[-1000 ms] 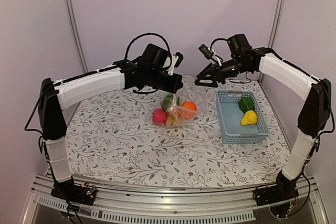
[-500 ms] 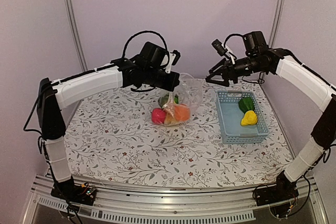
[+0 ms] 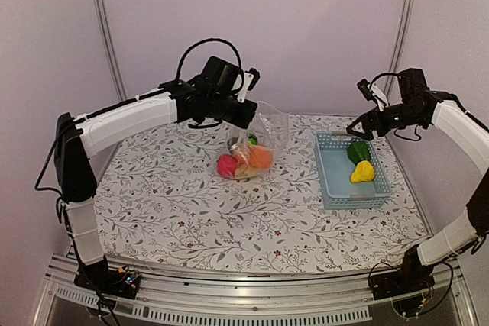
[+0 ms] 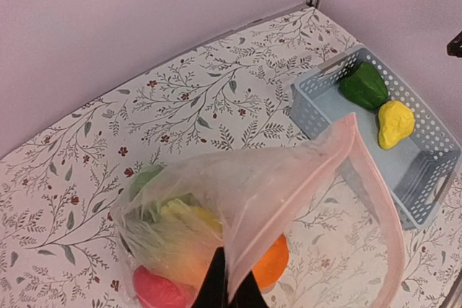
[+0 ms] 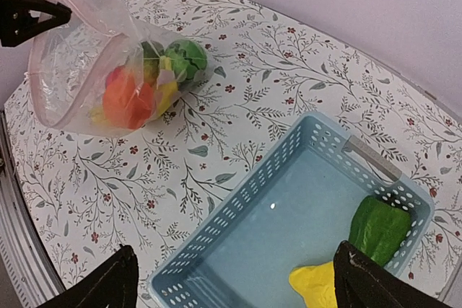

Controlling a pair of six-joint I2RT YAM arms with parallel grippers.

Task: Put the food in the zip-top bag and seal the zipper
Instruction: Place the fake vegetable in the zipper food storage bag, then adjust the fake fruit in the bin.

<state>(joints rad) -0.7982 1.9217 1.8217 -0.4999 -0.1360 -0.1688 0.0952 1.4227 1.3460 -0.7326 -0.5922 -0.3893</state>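
Note:
The clear zip-top bag hangs from my left gripper, which is shut on its mouth edge, with the bottom resting on the table. Inside lie red, orange and green food pieces. In the left wrist view my shut fingertips pinch the bag film, and the pinkish zipper strip loops open to the right. My right gripper is open and empty above the far end of the basket. A green piece and a yellow piece lie in the basket, under that right gripper.
The light-blue slotted basket stands at the right of the flower-patterned table, near the right wall. The back wall is close behind the bag. In the right wrist view the bag lies far left, held by the left gripper.
My right gripper has left the bag's mouth, swung right over the basket and opened wider. The left gripper kept its pinch and drew the bag slightly left.

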